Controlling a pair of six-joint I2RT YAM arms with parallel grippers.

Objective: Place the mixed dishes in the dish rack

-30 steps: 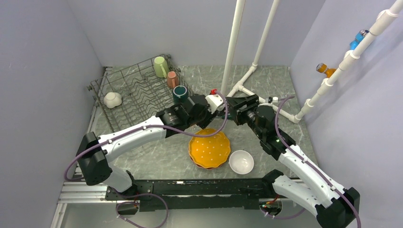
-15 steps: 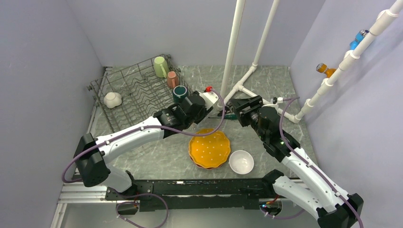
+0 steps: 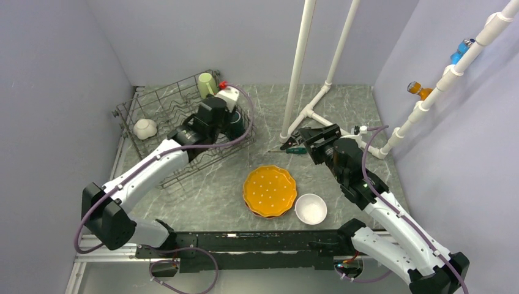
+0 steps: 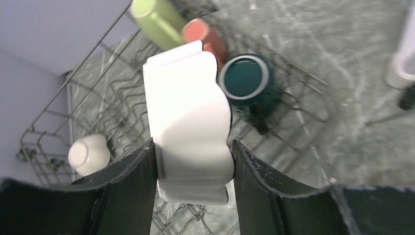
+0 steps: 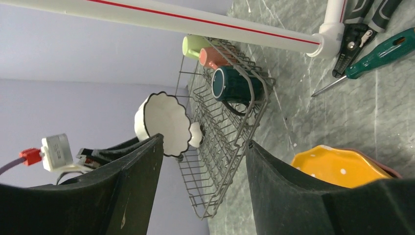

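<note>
White dots cover the orange scalloped plate; a dark rim edges the white scalloped bowl; grey-green veined table.

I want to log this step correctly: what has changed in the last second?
The left gripper, shut on the scalloped bowl, swung from beside the right gripper leftward and back, over the rack. The right gripper, open and empty, drew back slightly. The plates, white bowl, mugs and tools stayed put.
</note>
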